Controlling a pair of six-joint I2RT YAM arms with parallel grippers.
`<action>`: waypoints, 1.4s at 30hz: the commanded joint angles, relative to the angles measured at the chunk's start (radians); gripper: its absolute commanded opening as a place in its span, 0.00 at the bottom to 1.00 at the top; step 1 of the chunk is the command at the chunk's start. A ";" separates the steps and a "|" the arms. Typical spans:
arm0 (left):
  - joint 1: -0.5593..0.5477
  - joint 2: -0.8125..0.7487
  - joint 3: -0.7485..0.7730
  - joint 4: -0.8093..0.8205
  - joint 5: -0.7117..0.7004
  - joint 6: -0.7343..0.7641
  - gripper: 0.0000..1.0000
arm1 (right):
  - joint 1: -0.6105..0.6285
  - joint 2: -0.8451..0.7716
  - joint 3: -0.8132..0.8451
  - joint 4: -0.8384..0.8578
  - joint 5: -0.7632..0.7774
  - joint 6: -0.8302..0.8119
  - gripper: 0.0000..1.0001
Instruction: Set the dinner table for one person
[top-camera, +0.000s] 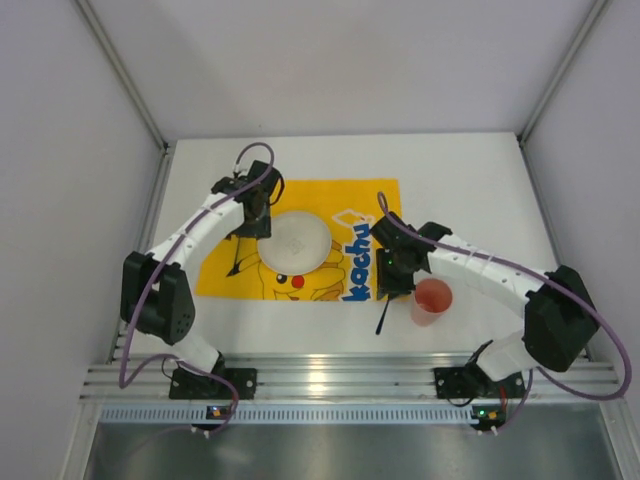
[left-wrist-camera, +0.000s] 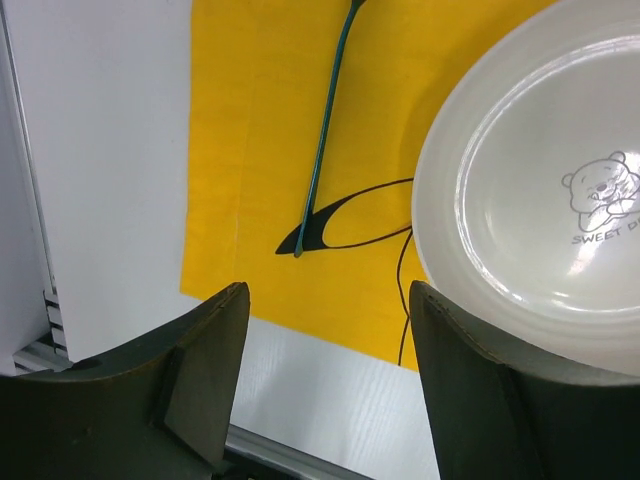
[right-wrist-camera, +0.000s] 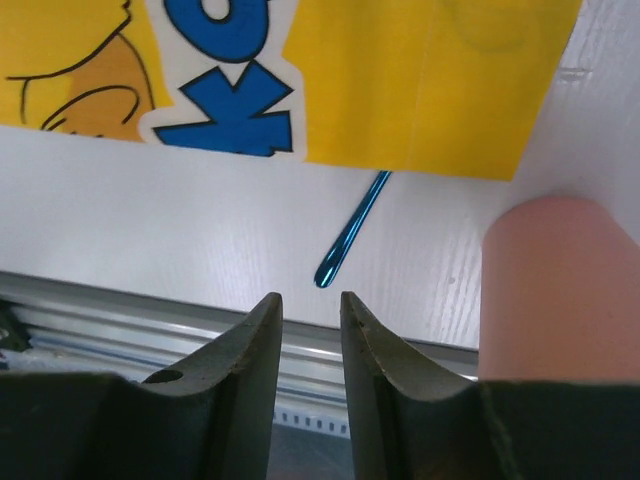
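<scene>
On the dinner table (top-camera: 470, 180), a white top with an aluminium rail (top-camera: 350, 378) at its near edge, a place is nearly laid. A white plate (top-camera: 293, 243) sits on the yellow Pikachu cloth (top-camera: 215, 285). A slim teal-handled utensil (left-wrist-camera: 325, 130) lies on the cloth at the plate's 9 o'clock, and a pink cup (top-camera: 432, 301) stands off the cloth at the plate's 4 o'clock. A blue-handled utensil (right-wrist-camera: 350, 235) lies slanted on bare table by the cloth's near edge, at the cup's 9 o'clock. I can't tell whether either utensil is a fork, knife or spoon.

The right gripper (right-wrist-camera: 308, 300) hangs close over the blue handle, its fingers drawn near together with a thin slit and nothing between them. The left gripper (left-wrist-camera: 330, 290) hovers at the plate's 9 o'clock rim, fingers spread and empty.

I'd judge the job in hand is settling that right-hand utensil. To do it well, come down across the handle rather than along it. Keep the outer finger off the cup, and square the utensil with the cloth's edge before lifting straight up.
</scene>
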 joint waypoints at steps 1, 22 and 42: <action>0.000 -0.078 -0.029 0.016 0.028 -0.011 0.70 | 0.027 0.046 -0.009 0.037 0.085 0.036 0.30; -0.001 -0.182 -0.080 -0.039 -0.007 0.054 0.69 | 0.015 0.258 -0.154 0.253 0.169 0.063 0.16; -0.005 -0.162 -0.072 -0.020 0.038 0.037 0.68 | -0.416 0.046 -0.323 0.186 0.259 -0.067 0.14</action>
